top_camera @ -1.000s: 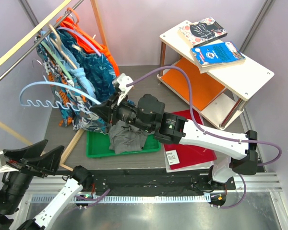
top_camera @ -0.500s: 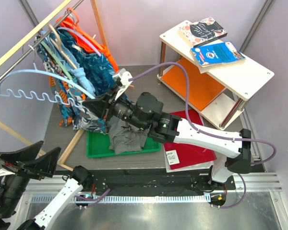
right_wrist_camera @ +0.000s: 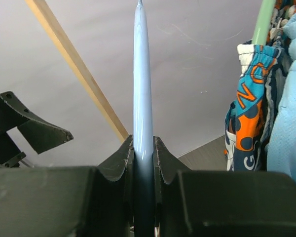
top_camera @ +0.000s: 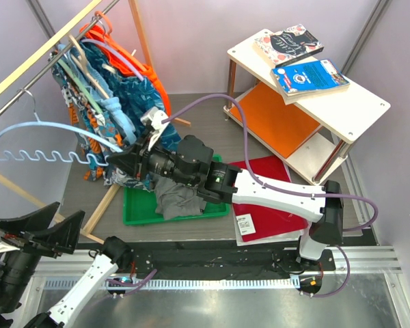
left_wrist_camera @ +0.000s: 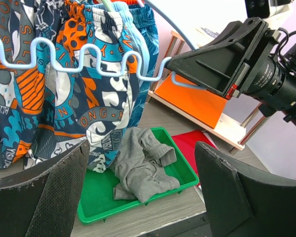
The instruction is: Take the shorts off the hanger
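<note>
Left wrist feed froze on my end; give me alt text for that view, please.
The right gripper is shut on one end of a pale blue wavy hanger, held in front of the hanging floral shorts. Below, grey shorts lie crumpled in a green tray, with the open left gripper framing the foreground.

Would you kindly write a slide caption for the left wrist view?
Right gripper clamps the bare pale-blue wavy plastic hanger; grey cloth shorts lie in the green plastic tray.

Pale walls (top_camera: 212, 41), white-and-orange side table (top_camera: 342, 113).
</note>
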Robot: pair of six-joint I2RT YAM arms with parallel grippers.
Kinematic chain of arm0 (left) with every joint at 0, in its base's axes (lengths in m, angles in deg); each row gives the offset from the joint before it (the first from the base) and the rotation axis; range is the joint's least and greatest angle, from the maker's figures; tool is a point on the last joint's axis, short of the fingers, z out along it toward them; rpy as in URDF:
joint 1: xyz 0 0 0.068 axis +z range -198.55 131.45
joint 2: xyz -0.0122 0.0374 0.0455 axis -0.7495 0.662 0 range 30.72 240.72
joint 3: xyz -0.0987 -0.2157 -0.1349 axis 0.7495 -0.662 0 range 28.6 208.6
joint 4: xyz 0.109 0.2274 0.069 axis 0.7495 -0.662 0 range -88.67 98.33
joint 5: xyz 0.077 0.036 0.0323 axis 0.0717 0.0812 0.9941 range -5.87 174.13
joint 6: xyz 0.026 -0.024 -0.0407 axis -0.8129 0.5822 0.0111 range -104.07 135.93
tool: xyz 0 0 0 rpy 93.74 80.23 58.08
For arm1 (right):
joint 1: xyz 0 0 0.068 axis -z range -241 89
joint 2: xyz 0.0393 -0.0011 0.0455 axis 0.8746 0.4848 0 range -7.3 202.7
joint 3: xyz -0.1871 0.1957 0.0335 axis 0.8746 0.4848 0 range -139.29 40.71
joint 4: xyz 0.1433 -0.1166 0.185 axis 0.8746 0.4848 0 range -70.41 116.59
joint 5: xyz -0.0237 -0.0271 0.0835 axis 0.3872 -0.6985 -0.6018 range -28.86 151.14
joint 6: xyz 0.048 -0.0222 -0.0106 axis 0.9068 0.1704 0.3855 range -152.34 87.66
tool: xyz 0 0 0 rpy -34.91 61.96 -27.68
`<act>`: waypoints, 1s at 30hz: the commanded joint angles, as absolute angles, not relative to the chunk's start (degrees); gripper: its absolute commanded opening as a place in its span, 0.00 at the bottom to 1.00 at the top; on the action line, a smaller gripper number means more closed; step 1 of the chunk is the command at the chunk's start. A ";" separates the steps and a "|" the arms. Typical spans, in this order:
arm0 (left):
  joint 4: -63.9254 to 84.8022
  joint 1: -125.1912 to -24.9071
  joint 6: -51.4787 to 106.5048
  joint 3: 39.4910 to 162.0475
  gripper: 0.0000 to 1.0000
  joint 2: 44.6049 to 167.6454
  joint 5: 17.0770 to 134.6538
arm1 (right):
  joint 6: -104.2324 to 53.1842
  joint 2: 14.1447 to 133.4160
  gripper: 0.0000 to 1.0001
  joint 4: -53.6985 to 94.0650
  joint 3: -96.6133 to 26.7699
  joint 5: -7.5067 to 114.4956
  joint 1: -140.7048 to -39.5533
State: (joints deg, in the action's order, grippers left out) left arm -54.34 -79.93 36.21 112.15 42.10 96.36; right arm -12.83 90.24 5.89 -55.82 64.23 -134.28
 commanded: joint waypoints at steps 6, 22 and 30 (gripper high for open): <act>-53.28 -79.93 35.18 112.10 0.86 43.11 96.70 | -19.50 90.26 0.01 3.85 -58.43 50.07 -134.65; -47.92 -80.01 36.67 112.18 0.86 39.68 93.71 | -21.27 92.37 0.50 8.07 -59.58 50.58 -136.68; -46.69 -80.01 37.12 111.13 0.86 39.60 93.00 | -18.02 84.20 0.75 8.60 -50.18 59.19 -136.59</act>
